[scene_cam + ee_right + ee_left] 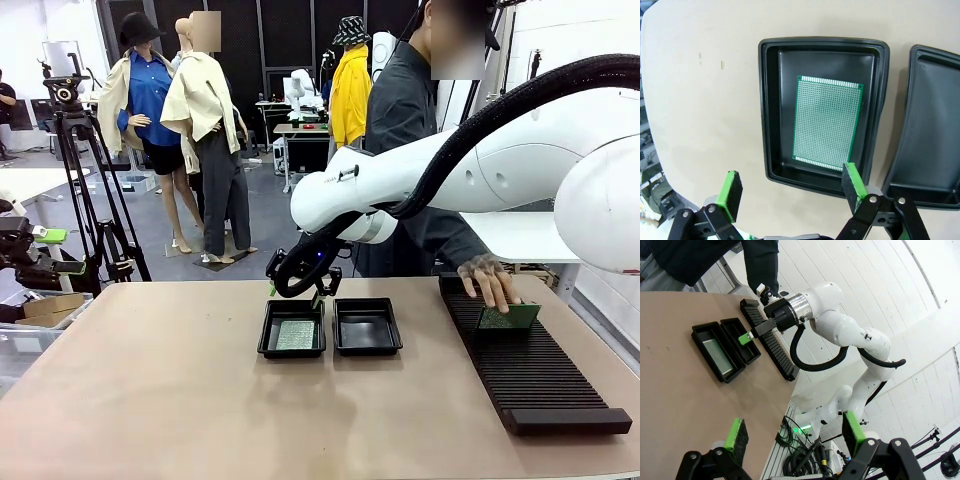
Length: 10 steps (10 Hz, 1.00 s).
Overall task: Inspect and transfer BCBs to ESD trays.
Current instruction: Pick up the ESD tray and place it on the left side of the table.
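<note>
The tray [771,110] is black plastic with a dull sheen. The board [827,122] inside it looks matt green, finely dotted. The table [705,100] under it is smooth, matt tan.

White arm [500,170], black cable [462,140]; right gripper [790,172] green-padded.

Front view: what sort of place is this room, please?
Probably a robotics lab or recording studio rather than a factory: a white robot arm reaches over black ESD trays on a table, a camera on a tripod stands left, and more workbenches stand behind.
</note>
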### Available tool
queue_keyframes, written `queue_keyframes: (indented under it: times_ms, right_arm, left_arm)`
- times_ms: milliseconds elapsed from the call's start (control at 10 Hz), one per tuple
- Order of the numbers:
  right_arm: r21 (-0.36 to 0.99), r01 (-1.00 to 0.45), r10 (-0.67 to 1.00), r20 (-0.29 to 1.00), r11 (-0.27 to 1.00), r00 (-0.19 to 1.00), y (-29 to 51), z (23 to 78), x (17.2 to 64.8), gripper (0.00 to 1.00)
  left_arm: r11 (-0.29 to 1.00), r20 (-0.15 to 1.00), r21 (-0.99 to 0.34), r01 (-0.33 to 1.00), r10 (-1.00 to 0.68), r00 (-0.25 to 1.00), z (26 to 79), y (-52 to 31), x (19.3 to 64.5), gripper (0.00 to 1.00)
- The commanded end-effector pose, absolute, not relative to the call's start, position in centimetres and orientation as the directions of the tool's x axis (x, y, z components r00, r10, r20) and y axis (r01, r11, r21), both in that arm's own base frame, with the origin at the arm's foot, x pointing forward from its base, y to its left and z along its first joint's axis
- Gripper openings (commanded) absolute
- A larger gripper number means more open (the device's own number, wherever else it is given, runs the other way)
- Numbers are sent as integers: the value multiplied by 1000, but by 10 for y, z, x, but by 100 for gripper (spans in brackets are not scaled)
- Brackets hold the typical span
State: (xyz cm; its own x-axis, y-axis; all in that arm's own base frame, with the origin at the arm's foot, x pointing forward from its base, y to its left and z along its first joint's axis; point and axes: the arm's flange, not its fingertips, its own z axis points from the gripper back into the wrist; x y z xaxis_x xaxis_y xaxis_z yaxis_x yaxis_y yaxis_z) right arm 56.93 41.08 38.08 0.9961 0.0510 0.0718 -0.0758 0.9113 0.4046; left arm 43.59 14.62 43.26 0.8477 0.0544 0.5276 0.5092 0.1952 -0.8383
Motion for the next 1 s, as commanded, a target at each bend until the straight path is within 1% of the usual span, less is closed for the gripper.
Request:
queue_keyframes:
  times_ms: [0,300,700,800,900]
  right_arm:
    - [418,-66,38,75,906,996,410,380,570,100]
    - [405,-76,51,72,911,996,411,381,569,100]
    - [524,-73,41,74,849,996,377,411,561,100]
    - [544,-58,38,47,837,998,363,420,559,100]
    - [595,-50,23,52,802,998,340,434,560,100]
  left_arm:
    - [194,525,-840,506,59,849,435,147,435,100]
    - [194,525,-840,506,59,849,435,147,435,100]
    - [194,525,-840,506,59,849,435,147,435,100]
    - [194,525,-840,506,59,849,435,147,435,100]
    - [194,525,-840,506,59,849,435,147,435,100]
